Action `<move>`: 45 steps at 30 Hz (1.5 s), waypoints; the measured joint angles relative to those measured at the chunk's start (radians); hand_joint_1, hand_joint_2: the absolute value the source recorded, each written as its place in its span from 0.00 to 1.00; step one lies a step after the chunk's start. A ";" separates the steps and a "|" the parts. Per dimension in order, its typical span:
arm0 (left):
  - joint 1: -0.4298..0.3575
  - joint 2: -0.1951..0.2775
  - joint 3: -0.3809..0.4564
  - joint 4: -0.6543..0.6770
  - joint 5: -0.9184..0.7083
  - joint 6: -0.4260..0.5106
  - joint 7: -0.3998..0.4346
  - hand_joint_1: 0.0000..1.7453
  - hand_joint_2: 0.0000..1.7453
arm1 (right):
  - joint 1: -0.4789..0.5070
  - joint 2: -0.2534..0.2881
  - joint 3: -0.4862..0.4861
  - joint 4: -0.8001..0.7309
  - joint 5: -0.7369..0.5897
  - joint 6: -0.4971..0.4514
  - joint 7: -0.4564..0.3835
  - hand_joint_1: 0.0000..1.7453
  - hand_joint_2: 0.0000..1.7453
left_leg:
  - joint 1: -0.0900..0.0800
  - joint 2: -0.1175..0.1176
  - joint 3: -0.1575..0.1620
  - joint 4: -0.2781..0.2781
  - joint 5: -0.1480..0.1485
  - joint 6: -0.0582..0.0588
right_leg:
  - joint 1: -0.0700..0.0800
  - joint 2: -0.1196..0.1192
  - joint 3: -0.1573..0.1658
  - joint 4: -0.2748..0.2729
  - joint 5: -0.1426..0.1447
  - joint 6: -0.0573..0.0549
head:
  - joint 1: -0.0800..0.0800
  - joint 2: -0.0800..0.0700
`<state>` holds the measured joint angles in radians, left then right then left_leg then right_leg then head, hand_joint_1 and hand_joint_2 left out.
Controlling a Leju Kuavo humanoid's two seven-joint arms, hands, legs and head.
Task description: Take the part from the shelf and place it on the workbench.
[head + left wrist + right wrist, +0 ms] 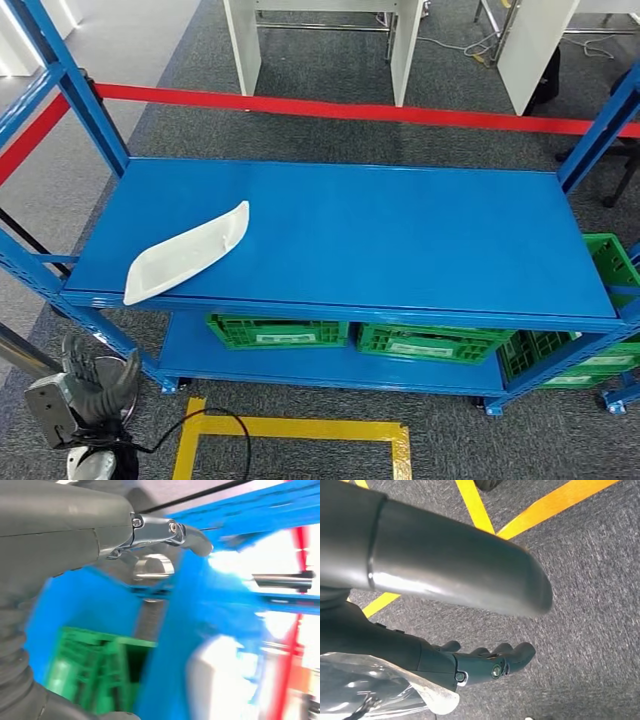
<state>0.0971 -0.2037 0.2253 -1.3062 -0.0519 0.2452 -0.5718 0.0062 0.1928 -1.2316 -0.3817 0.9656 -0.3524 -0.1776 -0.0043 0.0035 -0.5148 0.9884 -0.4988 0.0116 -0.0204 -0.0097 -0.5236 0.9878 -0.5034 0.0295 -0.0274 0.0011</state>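
Note:
The part (189, 252) is a long white curved shell lying on the left end of the blue shelf's top board (392, 240), close to its front edge. My left hand (98, 385) hangs low in front of the shelf's left corner, below and to the left of the part, fingers loosely apart and holding nothing. In the blurred left wrist view that hand (56, 535) faces the blue frame and a green crate (94, 670). My right hand (433, 655) hangs over grey carpet with its fingers (501, 662) stretched out and nothing in them.
Green crates (279, 331) (430, 343) sit on the lower board, and another (611, 265) stands at the right end. Blue uprights (83, 100) frame the shelf. Red barrier tape (340, 108) runs behind it. Yellow floor tape (302, 430) and a black cable (219, 415) lie in front.

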 joint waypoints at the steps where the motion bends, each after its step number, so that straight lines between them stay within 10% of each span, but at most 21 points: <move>1: 0.008 0.003 -0.023 -0.036 0.005 0.000 -0.006 0.00 1.00 | -0.002 0.000 -0.011 0.001 0.009 -0.002 -0.004 0.00 0.00 | 0.000 0.000 0.000 0.000 0.000 0.000 | 0.000 -0.001 0.000 0.000 0.000 0.000 | 0.000 0.000; 20: -0.043 0.144 -0.415 -0.146 -0.309 0.216 -0.022 0.00 1.00 | -0.028 -0.006 -0.081 0.049 0.144 -0.022 -0.036 0.00 0.00 | 0.000 -0.001 0.000 0.000 0.000 0.000 | 0.000 -0.002 0.000 0.000 0.000 0.000 | 0.000 0.000; 45: -0.326 0.255 -0.518 0.236 -0.841 0.408 0.286 0.00 1.00 | -0.041 -0.047 -0.066 0.105 0.259 -0.011 -0.019 0.00 0.00 | 0.000 -0.001 0.000 0.000 0.001 0.000 | 0.000 -0.002 0.000 0.000 0.000 0.000 | 0.000 0.000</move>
<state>-0.2285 0.0509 -0.2927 -1.0699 -0.8928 0.6537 -0.2856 -0.0347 0.1456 -1.2980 -0.2766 1.2243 -0.3632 -0.1963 -0.0044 0.0023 -0.5152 0.9887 -0.4979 0.0120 -0.0206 -0.0118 -0.5236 0.9883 -0.5032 0.0295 -0.0273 0.0011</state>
